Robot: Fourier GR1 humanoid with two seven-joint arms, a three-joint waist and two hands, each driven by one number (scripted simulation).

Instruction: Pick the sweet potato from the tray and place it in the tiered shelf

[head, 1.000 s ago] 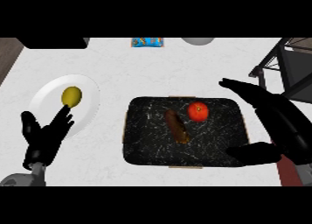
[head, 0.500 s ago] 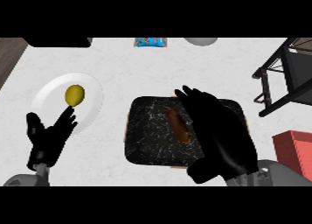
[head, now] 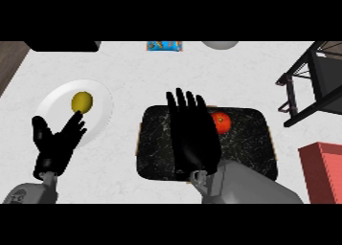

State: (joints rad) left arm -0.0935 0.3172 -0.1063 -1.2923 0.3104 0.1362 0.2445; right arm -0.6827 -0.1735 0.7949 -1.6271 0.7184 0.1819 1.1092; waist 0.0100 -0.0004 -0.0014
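Observation:
A dark marbled tray point(head: 255, 143) lies at the counter's middle. My right hand point(head: 193, 134) hovers flat over its left half with straight fingers pointing away, and it hides the sweet potato. A red tomato point(head: 222, 122) sits on the tray just right of that hand. The black tiered shelf point(head: 322, 79) stands at the right edge. My left hand point(head: 57, 141) rests open at the lower left, fingers up, beside the white plate.
A white plate point(head: 60, 103) with a yellow-green fruit point(head: 82, 101) lies at the left. A red box point(head: 330, 172) sits at the lower right. A blue packet point(head: 164, 45), a grey bowl point(head: 219, 44) and a black object point(head: 63, 46) line the far edge.
My right hand has swept left from the tray's right side to over its left half, now covering the sweet potato; the tomato shows again. The left hand stayed put.

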